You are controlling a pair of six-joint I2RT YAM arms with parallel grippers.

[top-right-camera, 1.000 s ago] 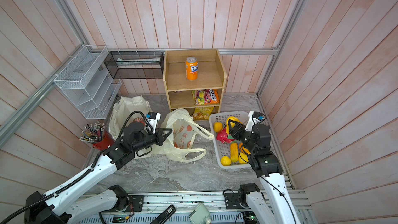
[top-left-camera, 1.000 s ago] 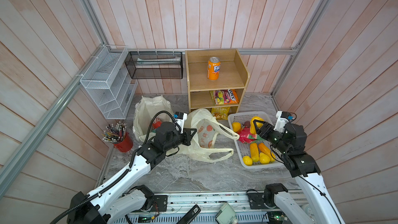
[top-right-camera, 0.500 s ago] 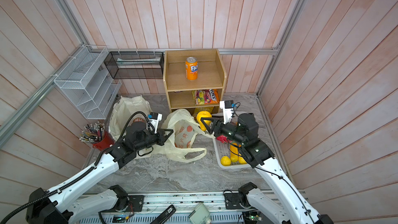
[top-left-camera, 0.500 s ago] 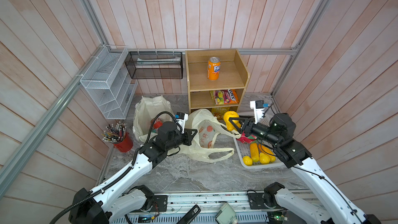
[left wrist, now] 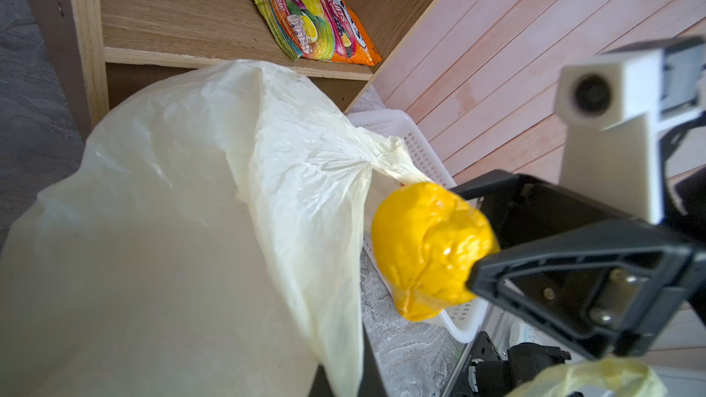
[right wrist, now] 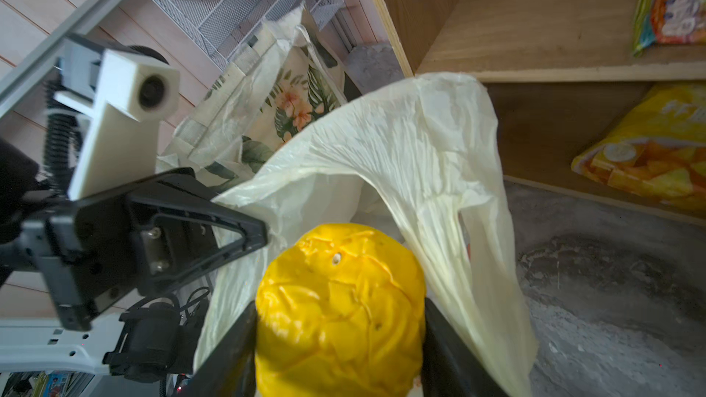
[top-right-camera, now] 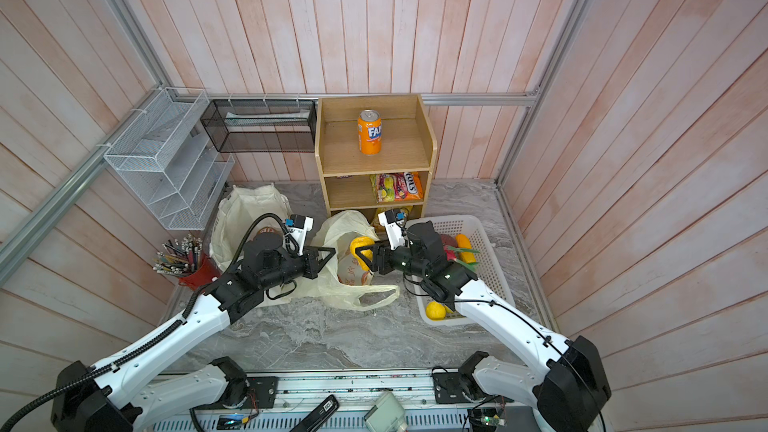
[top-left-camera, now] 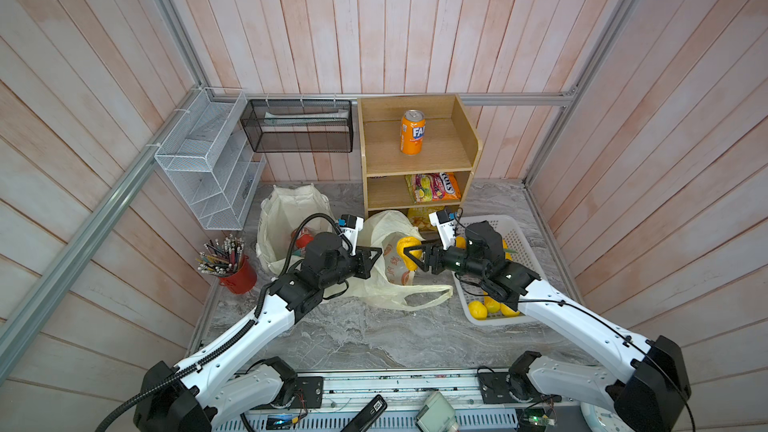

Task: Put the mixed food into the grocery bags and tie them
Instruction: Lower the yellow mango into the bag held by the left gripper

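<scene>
Thin crinkled pale-yellow plastic bag [left wrist: 191, 204], glossy dented yellow toy fruit [right wrist: 340, 299]; matt wood shelf [top-left-camera: 442, 155], smooth veined stone-look tabletop [top-left-camera: 353, 334]

Bright, even light, soft shadows. Top views bend at edges. The thin pale-yellow plastic bag [left wrist: 153, 261] looks blurry up close.

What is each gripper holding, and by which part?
Right gripper: yellow toy fruit, clamped across its sides. Left gripper: plastic bag, pinched at its mouth rim.
</scene>
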